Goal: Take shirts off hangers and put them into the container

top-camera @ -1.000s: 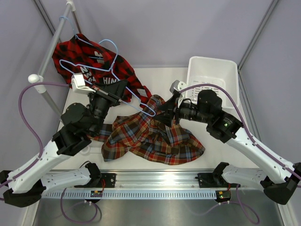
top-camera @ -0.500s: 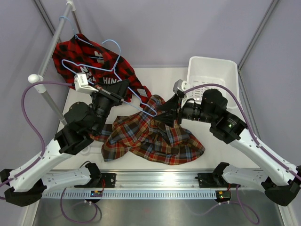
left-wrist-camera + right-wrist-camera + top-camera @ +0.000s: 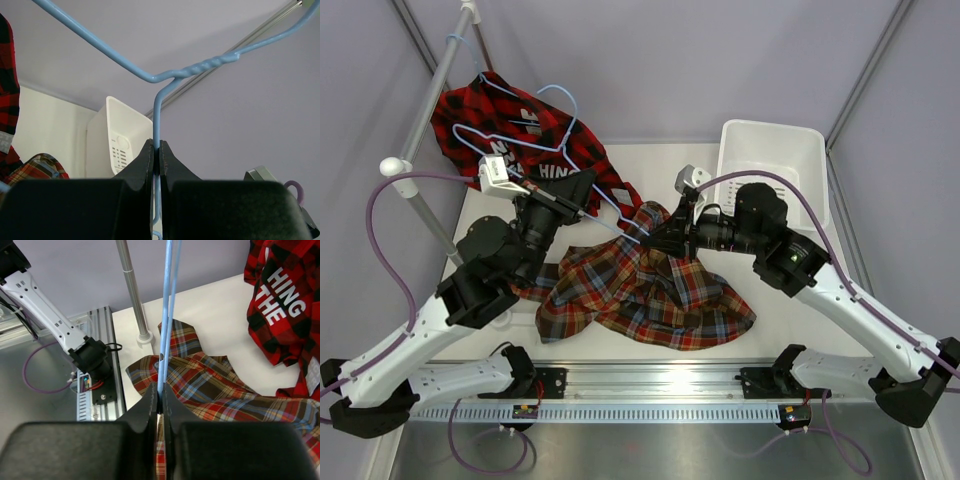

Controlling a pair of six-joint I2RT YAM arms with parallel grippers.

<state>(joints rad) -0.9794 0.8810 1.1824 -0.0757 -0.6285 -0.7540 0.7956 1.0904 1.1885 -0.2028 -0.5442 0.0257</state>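
The left hand (image 3: 157, 156) pinches the thin blue hanger (image 3: 158, 107) on its upright wire, below the twisted neck. Behind it the white container (image 3: 107, 127) stands on the counter (image 3: 50, 125). The red-and-black shirt (image 3: 6, 100) shows at the left edge, with the plaid shirt (image 3: 35, 169) below it.

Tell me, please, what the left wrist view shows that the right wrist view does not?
Only left wrist: the white container and the twisted neck of the hanger. Only right wrist: the rack pole and white lettering on the red-and-black shirt. Both: the left gripper and right gripper each shut on light-blue hanger wire, plus the multicolour plaid shirt.
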